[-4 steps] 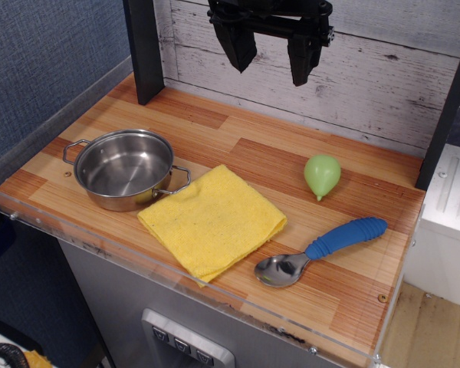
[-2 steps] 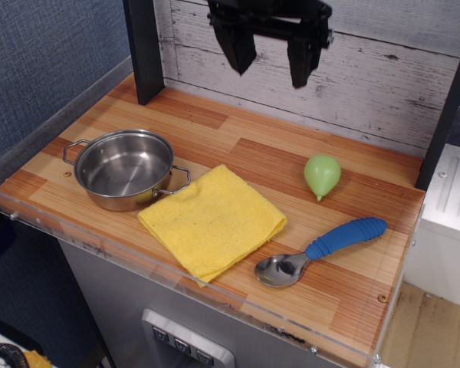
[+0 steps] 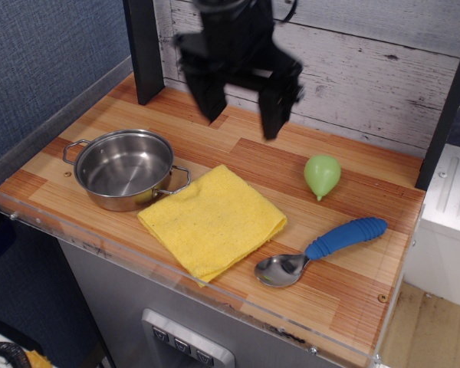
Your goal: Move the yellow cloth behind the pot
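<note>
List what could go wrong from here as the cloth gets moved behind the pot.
1. The cloth has a corner touching or lying under the pot's near handle; dragging it could likely shift the pot.
2. The cloth is folded, so the open end effector, hanging above the table, might pinch only the top layer and let it unfold.
3. The cloth's front corner lies close to the table's front edge; a slipped grasp could push it off.
</note>
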Robot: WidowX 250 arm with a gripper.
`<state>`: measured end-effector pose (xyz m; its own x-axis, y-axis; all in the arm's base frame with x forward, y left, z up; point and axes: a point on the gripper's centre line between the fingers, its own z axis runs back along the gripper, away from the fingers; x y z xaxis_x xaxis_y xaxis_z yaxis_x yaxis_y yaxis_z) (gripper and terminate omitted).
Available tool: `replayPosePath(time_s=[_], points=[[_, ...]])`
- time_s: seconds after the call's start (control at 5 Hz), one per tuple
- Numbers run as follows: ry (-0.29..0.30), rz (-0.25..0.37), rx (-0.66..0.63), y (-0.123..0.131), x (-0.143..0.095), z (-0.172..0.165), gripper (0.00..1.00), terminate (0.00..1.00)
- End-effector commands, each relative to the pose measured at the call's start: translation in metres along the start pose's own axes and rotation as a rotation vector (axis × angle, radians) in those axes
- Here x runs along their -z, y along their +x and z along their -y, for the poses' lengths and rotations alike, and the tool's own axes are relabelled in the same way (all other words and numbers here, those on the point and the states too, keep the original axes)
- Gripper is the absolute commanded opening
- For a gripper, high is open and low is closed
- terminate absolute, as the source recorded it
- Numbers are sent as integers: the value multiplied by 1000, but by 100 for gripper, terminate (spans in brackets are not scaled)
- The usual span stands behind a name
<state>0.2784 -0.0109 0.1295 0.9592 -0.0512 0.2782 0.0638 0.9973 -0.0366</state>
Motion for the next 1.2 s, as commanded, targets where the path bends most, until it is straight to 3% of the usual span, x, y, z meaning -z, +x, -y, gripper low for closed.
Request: replayPosePath(time_s=[0.0, 1.0], points=[[39, 13, 29, -25, 1, 5, 100, 0], [137, -135, -28, -42, 78, -23, 100, 0]])
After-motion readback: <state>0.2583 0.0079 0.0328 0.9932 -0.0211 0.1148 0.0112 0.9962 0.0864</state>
